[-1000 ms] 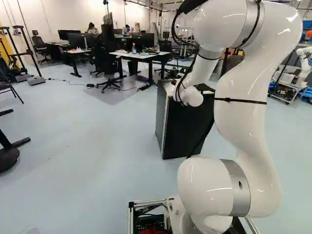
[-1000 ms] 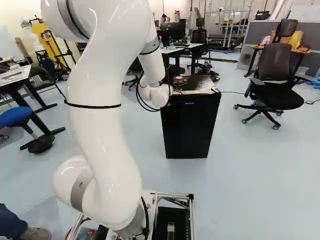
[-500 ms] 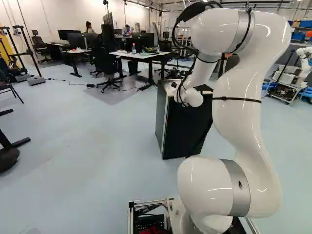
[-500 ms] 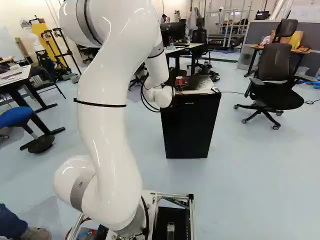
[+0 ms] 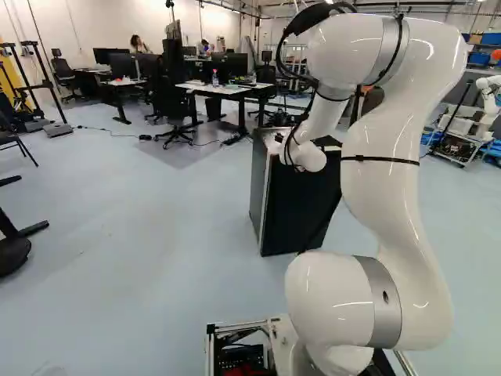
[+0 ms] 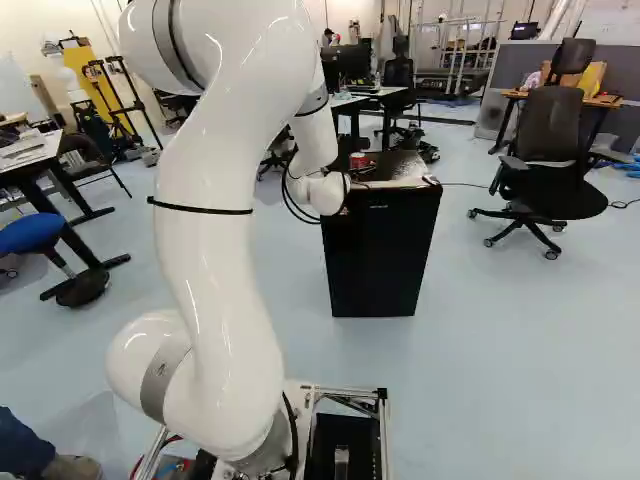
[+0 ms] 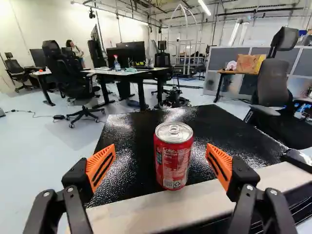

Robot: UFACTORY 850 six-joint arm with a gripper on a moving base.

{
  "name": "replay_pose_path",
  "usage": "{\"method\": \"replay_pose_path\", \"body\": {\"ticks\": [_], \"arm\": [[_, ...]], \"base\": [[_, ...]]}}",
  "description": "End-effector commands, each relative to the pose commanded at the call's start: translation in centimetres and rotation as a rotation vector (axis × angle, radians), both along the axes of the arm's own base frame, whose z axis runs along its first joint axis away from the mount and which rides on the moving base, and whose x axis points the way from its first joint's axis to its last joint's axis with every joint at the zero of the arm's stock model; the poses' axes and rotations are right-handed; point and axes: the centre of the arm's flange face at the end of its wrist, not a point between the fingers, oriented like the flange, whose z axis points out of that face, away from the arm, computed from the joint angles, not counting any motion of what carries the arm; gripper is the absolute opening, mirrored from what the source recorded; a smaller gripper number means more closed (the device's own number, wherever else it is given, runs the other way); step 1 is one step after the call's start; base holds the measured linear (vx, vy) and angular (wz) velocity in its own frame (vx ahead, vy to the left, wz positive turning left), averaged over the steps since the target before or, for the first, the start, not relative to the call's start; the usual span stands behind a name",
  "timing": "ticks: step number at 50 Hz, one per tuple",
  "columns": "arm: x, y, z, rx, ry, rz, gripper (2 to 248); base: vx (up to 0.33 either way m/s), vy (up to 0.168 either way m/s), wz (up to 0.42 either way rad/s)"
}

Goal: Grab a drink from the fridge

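Observation:
The open gripper (image 7: 161, 153) has its orange-padded fingers wide apart in the wrist view. Slightly ahead of them, centred on the gap, a red drink can (image 7: 173, 158) stands upright; neither pad touches it. In the right base view the can (image 6: 359, 160) shows just beyond the white wrist. It rests on the black top of a small fridge (image 6: 380, 260), close to the pale strip along the top's front edge. The fridge (image 5: 301, 207) has its door shut. In both base views the wrist hides the fingers.
A small dark object (image 7: 296, 159) lies at a front corner of the fridge top. An office chair (image 6: 550, 190) stands beside the fridge. Desks with monitors (image 5: 223, 89) are farther back. Another robot (image 5: 489, 102) stands at the right of the left base view.
My upper arm has shifted forward and slightly lower, then held nearly still over the last half second. More of the can shows in the right base view. The base and fridge have not moved.

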Motion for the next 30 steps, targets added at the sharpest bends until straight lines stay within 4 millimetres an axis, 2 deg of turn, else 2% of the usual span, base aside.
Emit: {"method": "replay_pose_path", "body": {"ticks": [30], "arm": [[0.42,-0.26,-0.08,-0.001,-0.003,-0.003,247]], "base": [[0.0,0.0,0.0]]}}
